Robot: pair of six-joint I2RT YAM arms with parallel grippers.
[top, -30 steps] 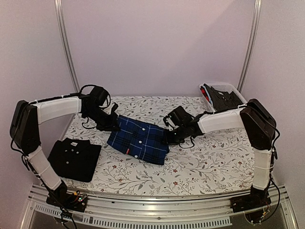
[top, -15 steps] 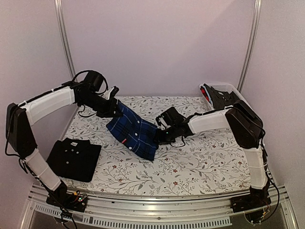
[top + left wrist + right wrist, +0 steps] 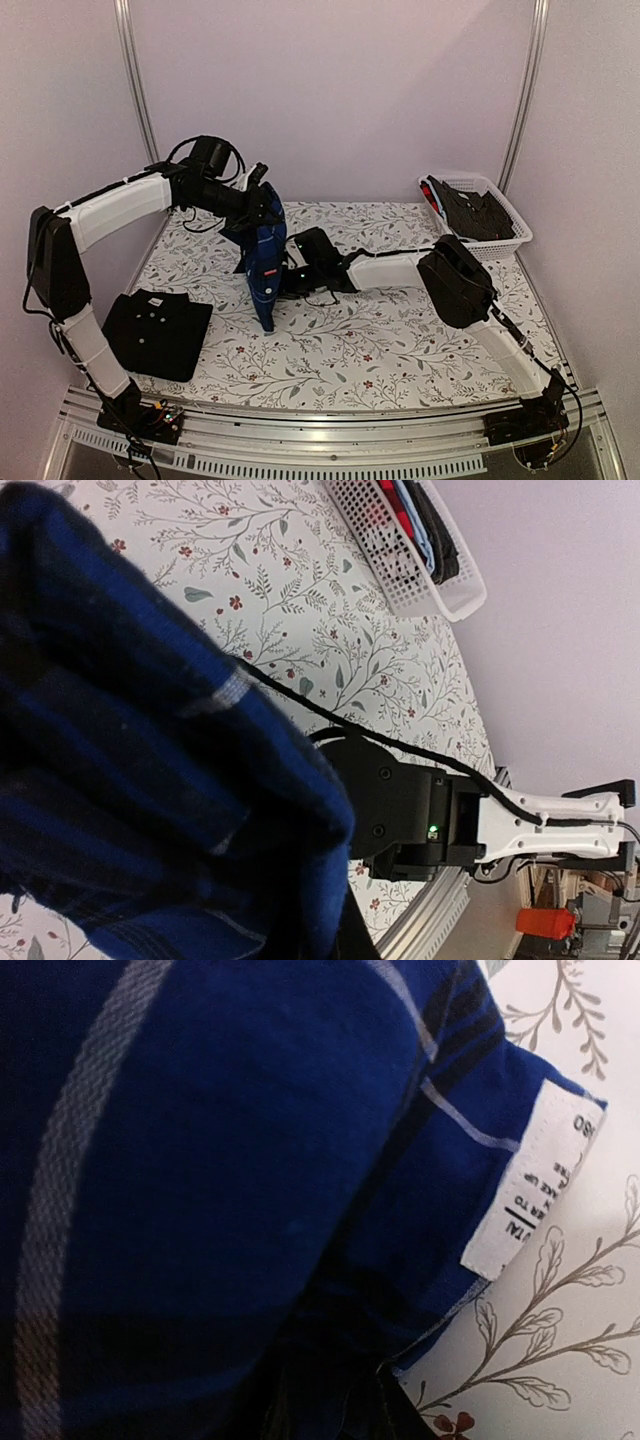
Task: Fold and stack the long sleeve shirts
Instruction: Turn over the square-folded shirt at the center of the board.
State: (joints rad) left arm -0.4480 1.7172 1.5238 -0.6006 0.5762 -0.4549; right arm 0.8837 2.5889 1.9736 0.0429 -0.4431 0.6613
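While left fingers (image 3: 258,200) clamped blue plaid shirt (image 3: 265,268) aloft, presumably for stacking onto folded black shirt (image 3: 157,330), state of right fingers (image 3: 292,272) could not be told.

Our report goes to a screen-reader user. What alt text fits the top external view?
The left pincer holds a blue plaid shirt hanging down over the floral table, with the right pincer at its lower half. A folded black shirt lies near left; a white basket of clothes sits far right.
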